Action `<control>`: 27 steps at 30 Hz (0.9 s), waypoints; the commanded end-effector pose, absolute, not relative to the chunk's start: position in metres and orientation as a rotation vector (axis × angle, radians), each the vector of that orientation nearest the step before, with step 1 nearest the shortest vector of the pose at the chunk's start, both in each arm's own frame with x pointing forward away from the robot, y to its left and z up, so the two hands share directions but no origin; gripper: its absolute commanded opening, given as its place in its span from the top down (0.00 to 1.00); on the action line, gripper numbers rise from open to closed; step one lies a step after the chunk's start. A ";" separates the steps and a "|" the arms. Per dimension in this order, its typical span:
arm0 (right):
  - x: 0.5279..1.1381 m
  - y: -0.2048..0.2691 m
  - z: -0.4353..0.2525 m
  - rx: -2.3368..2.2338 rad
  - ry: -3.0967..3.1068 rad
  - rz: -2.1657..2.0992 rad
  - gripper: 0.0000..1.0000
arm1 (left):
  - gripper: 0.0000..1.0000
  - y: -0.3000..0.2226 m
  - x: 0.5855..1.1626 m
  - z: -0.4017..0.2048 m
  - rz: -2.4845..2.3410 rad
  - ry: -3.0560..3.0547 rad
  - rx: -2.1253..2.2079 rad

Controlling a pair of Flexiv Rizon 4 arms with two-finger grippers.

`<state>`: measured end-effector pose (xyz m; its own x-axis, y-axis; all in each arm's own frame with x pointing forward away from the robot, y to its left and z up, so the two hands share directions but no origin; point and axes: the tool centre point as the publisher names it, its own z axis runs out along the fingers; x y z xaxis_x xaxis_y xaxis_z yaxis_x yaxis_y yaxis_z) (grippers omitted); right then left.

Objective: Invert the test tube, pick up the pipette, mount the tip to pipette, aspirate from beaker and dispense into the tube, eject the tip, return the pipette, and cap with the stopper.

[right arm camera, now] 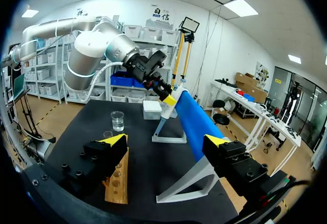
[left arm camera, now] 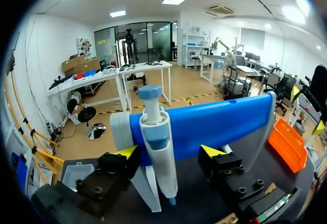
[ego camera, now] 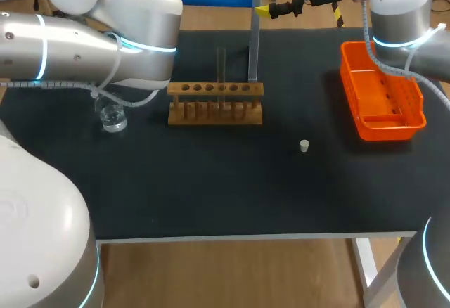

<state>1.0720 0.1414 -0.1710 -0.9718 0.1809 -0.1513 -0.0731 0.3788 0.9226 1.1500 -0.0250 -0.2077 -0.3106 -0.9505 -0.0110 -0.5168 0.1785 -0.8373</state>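
While its yellow tips stand wide apart, the left end effector (left arm camera: 169, 152) holds nothing. The pipette (left arm camera: 153, 132) hangs between the fingers without being gripped from both sides. Whether the left tip touches it I cannot tell. The pipette hangs upright on the blue holder (left arm camera: 219, 124), with its round plunger knob above the bar and its narrow end pointing down at the bench (ego camera: 211, 188).

The right end effector (right arm camera: 166, 140) is likewise spread wide and holds nothing. In its wrist view the holder's blue bar runs ahead from between its fingers to the far end, where the other end effector sits. In the head view it hovers at the bench's far edge, just beside the right end of the bar and the top of the grey post.

Nearer the middle of the bench stands the wooden rack (ego camera: 214, 104), in front of the post. A clear tube (ego camera: 220, 69) stands upright in one of its middle holes. The beaker (ego camera: 112, 118) stands left of the rack, partly under the left arm (ego camera: 105, 48). The small pale stopper (ego camera: 304, 146) lies alone on the bench, to the right of the rack and nearer the front edge. An orange basket (ego camera: 394, 131) sits at the right side, below the right arm (ego camera: 401, 5).
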 end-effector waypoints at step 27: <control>1.072 0.140 -0.170 0.095 2.415 1.630 0.00 | 0.00 -0.044 1.031 -0.167 -1.581 2.266 -0.574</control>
<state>1.0721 0.1414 -0.1710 -0.9718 0.1809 -0.1513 -0.0731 0.3788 0.9226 1.0437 -0.0564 -0.1659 -0.6843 -0.7276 -0.0485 -0.2841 0.3273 -0.9012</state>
